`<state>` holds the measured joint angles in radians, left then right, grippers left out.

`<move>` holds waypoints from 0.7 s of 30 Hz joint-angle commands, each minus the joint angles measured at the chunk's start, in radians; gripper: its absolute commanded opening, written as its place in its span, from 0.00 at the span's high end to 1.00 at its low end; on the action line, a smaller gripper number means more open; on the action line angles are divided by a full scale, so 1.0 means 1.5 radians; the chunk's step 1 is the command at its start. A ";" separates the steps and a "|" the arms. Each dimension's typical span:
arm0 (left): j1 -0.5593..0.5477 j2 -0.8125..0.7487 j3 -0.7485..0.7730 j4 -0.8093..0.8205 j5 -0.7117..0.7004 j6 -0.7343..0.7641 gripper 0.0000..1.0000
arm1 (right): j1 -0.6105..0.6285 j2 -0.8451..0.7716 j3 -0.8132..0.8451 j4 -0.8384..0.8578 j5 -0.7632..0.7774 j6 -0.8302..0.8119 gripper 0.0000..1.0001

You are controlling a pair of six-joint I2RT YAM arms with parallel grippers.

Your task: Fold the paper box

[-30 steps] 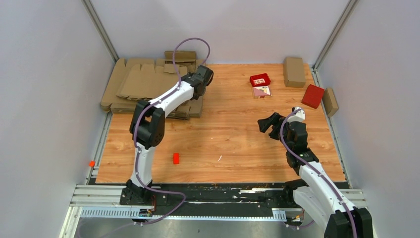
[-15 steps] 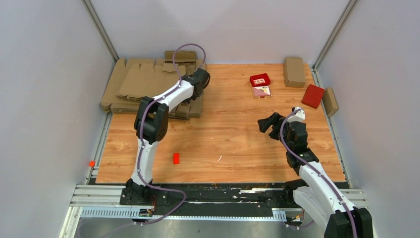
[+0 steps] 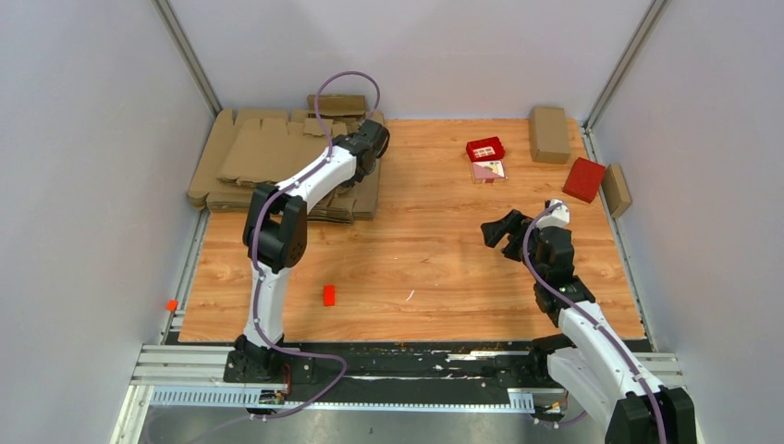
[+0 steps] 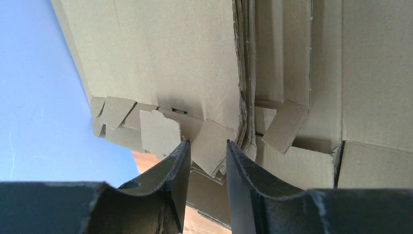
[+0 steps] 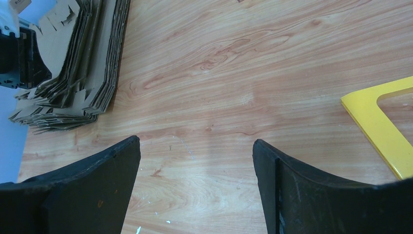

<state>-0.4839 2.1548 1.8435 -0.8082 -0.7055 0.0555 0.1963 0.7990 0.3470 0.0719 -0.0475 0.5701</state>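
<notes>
The paper box is one of several flat brown cardboard cut-out sheets in a stack [image 3: 268,157] at the table's back left. The stack also shows in the right wrist view [image 5: 83,73]. My left gripper [image 3: 373,139] is over the stack's right edge. In the left wrist view its jaws [image 4: 207,142] stand a narrow gap apart, and a small flap [image 4: 210,146] of a sheet lies just past the tips. The fingers do not press on it. My right gripper [image 3: 499,227] hovers wide open and empty over bare wood right of centre [image 5: 196,146].
Two red boxes [image 3: 485,148] [image 3: 584,178] and two folded brown cartons [image 3: 549,134] [image 3: 617,190] sit at the back right. A small red piece [image 3: 328,295] lies front left. A yellow frame [image 5: 380,122] shows at the right of the right wrist view.
My left gripper has moved a little left and back along the stack's right edge. The right arm has not moved.
</notes>
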 commanded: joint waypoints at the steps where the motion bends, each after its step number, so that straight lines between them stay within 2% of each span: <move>1: -0.002 -0.021 0.022 0.006 -0.010 -0.009 0.59 | 0.003 -0.002 0.024 0.026 -0.006 -0.012 0.15; 4: -0.002 -0.012 0.023 0.007 -0.016 -0.008 0.59 | 0.003 -0.001 0.024 0.026 -0.006 -0.012 0.15; 9: -0.002 -0.004 0.028 0.003 -0.003 -0.005 0.47 | 0.003 0.000 0.025 0.026 -0.007 -0.013 0.15; 16: -0.001 0.016 0.048 -0.014 0.025 -0.005 0.42 | 0.003 0.003 0.026 0.025 -0.007 -0.013 0.15; 19: 0.000 0.024 0.053 -0.016 0.021 -0.004 0.41 | 0.003 0.002 0.026 0.024 -0.006 -0.014 0.15; 21: 0.000 0.032 0.054 -0.017 0.019 -0.007 0.45 | 0.003 0.002 0.026 0.024 -0.007 -0.013 0.15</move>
<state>-0.4835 2.1746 1.8839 -0.8242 -0.6811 0.0540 0.1963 0.7990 0.3470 0.0719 -0.0540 0.5671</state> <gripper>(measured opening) 0.580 0.851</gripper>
